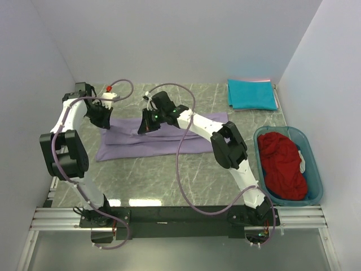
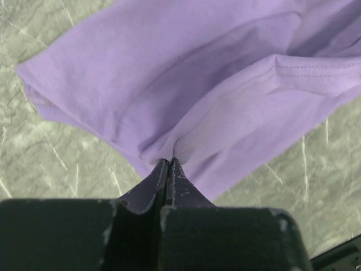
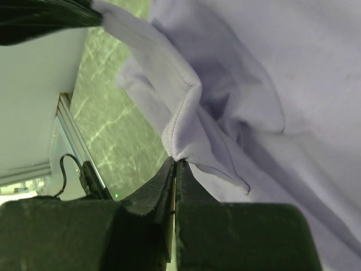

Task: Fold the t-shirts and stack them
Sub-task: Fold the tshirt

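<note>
Grey-green marbled table (image 1: 169, 180), white walls (image 1: 169, 39) on three sides. Nearest, at right edge: translucent teal bin (image 1: 317, 179) holding crumpled dark red t-shirt (image 1: 282, 164). Mid-table: lavender t-shirt (image 1: 169, 144), folded into a flat band, long axis running left–right across table. Right arm (image 1: 228, 148) crossing over band's right half; left arm (image 1: 65, 152) off its left end. At band's far edge: left gripper (image 1: 105, 126) clamped tight on fabric near left end, cloth puckered at tips. Right gripper (image 1: 144, 130) pinched likewise on fabric nearer middle, stitched hem bunched at tips. Far right corner: teal t-shirt (image 1: 252, 94), folded flat into a rectangle, well apart from lavender one.
</note>
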Available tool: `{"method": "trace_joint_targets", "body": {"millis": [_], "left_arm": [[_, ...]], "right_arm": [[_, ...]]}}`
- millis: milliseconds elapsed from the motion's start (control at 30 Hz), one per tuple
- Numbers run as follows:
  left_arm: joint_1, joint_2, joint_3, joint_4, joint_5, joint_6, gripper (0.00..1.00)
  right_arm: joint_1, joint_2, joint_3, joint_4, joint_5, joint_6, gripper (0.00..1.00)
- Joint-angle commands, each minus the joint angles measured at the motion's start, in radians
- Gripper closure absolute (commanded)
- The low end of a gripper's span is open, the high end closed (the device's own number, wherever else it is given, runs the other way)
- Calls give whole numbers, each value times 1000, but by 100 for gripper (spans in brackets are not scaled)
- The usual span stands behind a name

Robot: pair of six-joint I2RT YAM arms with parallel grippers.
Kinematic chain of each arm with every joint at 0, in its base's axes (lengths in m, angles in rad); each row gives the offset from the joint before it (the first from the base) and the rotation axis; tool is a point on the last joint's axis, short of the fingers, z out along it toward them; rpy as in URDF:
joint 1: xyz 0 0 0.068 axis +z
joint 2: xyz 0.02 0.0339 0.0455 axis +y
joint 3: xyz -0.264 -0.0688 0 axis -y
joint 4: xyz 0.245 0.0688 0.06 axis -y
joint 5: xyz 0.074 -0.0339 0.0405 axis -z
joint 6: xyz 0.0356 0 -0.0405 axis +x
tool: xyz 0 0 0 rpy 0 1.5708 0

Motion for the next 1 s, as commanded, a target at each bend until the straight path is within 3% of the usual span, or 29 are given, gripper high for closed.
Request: {"method": "trace_joint_targets", "body": {"millis": [0, 333, 667, 967], "left_arm": [[9, 30, 50, 33, 31, -44, 99], [20, 67, 45, 226, 36, -153, 99], [20, 153, 90, 319, 24, -177, 99], [18, 133, 68, 376, 16, -214, 99]], "right_arm": [[-9, 55, 65, 36, -25, 17, 100], [-41, 103, 85, 101, -2, 46, 100], [-80, 109, 97, 173, 11, 59, 100], [-89, 103, 93, 177, -11, 63, 100]]}}
